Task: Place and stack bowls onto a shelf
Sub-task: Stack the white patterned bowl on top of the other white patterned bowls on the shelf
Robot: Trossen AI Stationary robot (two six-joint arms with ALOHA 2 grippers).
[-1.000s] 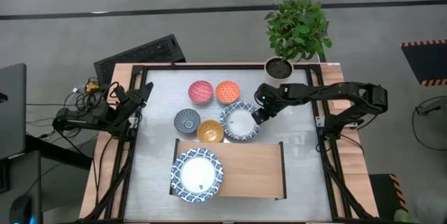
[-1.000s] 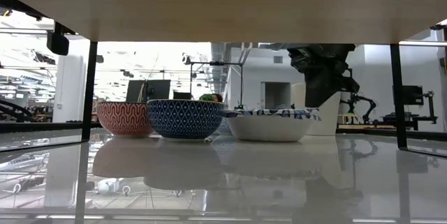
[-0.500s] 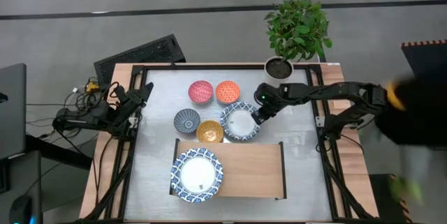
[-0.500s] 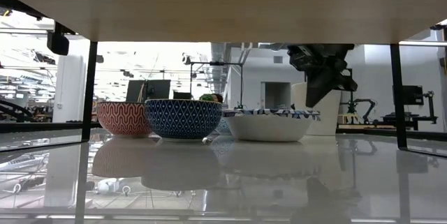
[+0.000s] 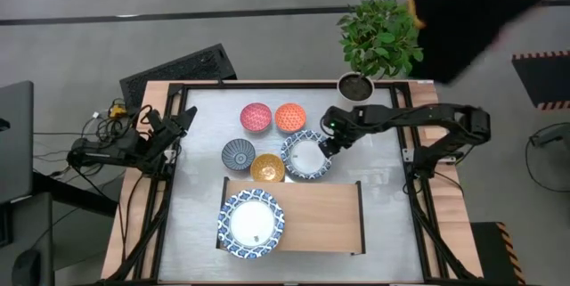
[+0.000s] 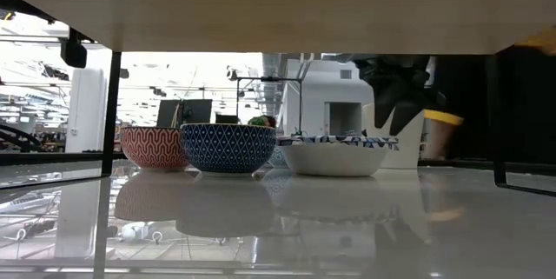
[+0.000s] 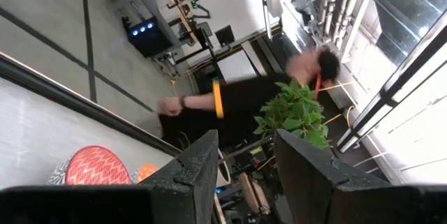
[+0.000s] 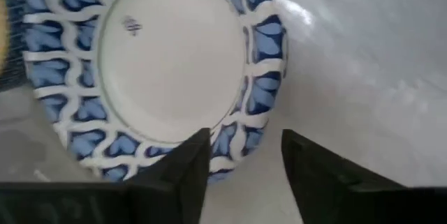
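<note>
High cam overhead, low cam under shelf (image 6: 278,5); both catch bowls (image 5: 305,155).

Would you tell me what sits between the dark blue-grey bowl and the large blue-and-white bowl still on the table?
The yellow bowl sits between the dark blue-grey bowl and the large blue-and-white bowl, as the high view shows.

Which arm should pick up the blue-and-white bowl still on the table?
Right. The right gripper hangs open at that bowl's rim, while the left gripper waits near the table's left edge.
</note>
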